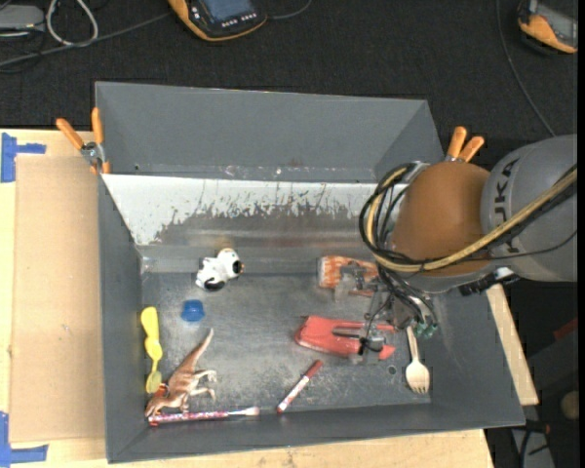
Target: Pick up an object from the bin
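My gripper [372, 339] hangs low in the right half of the bin, under the orange cover on the wrist. It is at the right end of a flat red block [322, 335] that lies on the bin floor. A small beige fork [416, 367] lies just to the gripper's right, its tines pointing toward the front wall. Behind the gripper, near the back slope, sits a clear packet with orange contents [335, 269]. A short red and white pen [298, 386] lies in front of the red block.
On the left side lie a black and white toy animal [218, 269], a blue cap [192, 310], a yellow plastic piece [151, 344], a brown dinosaur [185, 382] and a long red and white stick [205, 415] along the front wall.
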